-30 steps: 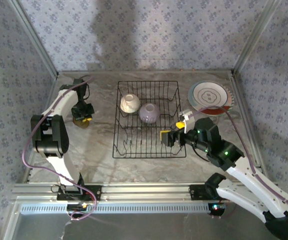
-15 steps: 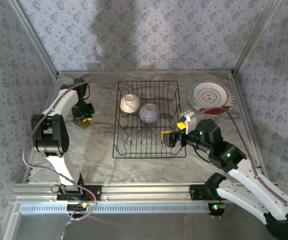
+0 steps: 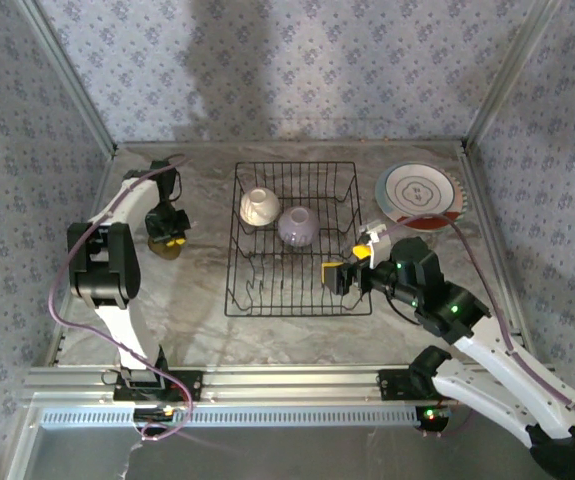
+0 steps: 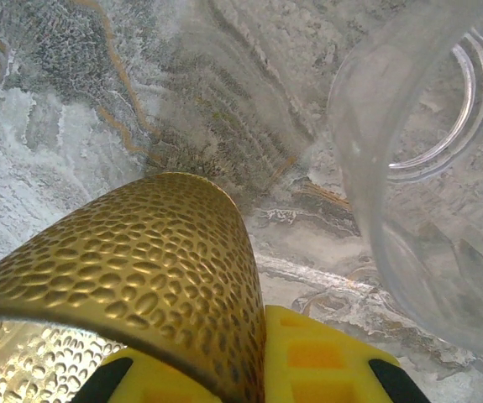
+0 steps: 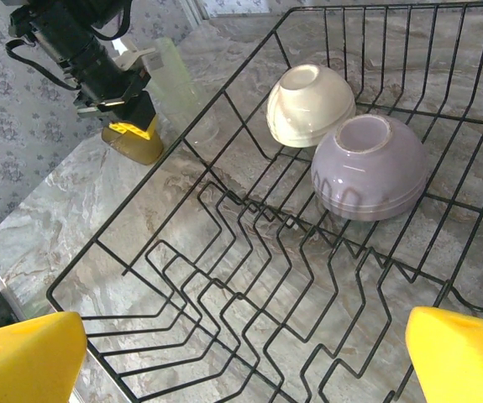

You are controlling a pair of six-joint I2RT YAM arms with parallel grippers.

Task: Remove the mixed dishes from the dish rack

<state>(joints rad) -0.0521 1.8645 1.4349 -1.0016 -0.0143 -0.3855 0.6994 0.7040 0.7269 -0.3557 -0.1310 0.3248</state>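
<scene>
Because both sit inverted, the cream bowl (image 5: 308, 105) and lilac bowl (image 5: 371, 168) show bases.

The black wire dish rack (image 3: 287, 313) sits mid-frame in the top view. In its upper half are 2 upturned bowls, a cream bowl (image 3: 259, 206) with a lilac bowl (image 3: 297, 226) just beside it. Stacked plates (image 3: 419, 190), a ringed face on top, lie at upper right. The hammered olive-brown cup (image 3: 164, 245) is left of the rack.

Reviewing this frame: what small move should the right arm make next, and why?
Probably ease the open right gripper forward over the black wire dish rack toward the upside-down lilac bowl. Its jaws stand wide, hold nothing, and that bowl lies nearer than the cream bowl beside it. The left gripper grips the hammered olive-gold cup.
</scene>
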